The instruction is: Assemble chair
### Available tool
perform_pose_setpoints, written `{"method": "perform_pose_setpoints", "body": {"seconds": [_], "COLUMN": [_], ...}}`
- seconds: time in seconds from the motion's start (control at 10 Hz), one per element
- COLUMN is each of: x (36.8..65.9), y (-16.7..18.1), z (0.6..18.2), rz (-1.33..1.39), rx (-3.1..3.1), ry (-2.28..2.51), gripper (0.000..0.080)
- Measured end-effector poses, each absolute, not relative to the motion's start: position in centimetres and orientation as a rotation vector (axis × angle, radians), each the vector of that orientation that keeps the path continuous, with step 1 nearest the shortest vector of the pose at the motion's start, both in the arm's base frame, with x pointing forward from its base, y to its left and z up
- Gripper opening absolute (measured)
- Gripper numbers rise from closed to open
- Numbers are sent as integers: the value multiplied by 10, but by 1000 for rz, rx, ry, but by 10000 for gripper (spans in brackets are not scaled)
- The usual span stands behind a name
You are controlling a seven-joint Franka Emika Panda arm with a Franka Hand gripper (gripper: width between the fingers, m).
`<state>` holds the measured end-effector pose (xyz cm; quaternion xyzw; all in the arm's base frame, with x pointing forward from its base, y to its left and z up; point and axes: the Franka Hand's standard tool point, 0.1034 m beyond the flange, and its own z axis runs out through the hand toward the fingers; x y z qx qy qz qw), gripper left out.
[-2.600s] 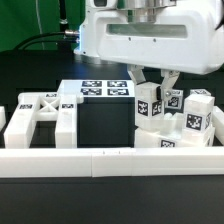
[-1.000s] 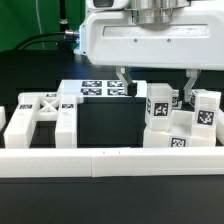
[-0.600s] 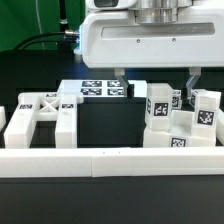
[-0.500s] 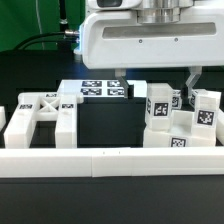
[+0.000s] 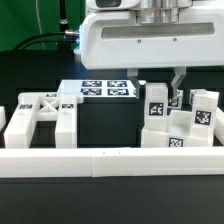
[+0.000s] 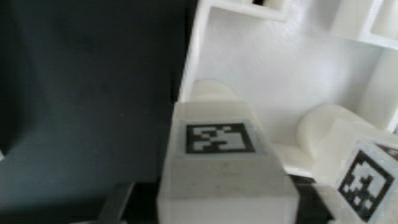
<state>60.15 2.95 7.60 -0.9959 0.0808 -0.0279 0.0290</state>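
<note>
Fingers (image 5: 178, 78) half-open astride the upright tagged chair post (image 5: 156, 106), just to the exterior view's right of the marker board (image 5: 98, 88); they most likely grip the post. Likely light, stiff, slippery: pinch its flat sides.

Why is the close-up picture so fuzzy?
Wrist view: the white post sits very near the lens, so its edges and its tag look soft. Exterior view: sharper; the squares on the marker board read clearly against the dark table.
</note>
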Motion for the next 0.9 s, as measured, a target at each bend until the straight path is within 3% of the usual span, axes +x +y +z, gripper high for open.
{"method": "perform_pose_setpoints", "body": {"seconds": [0.5,0.9], "x": [600,600], "y": [31,34], "z": [75,75], "rz": [-54,-36], "rx": [-2903,-2774], "ry": [974,1285], "gripper": [285,287]}}
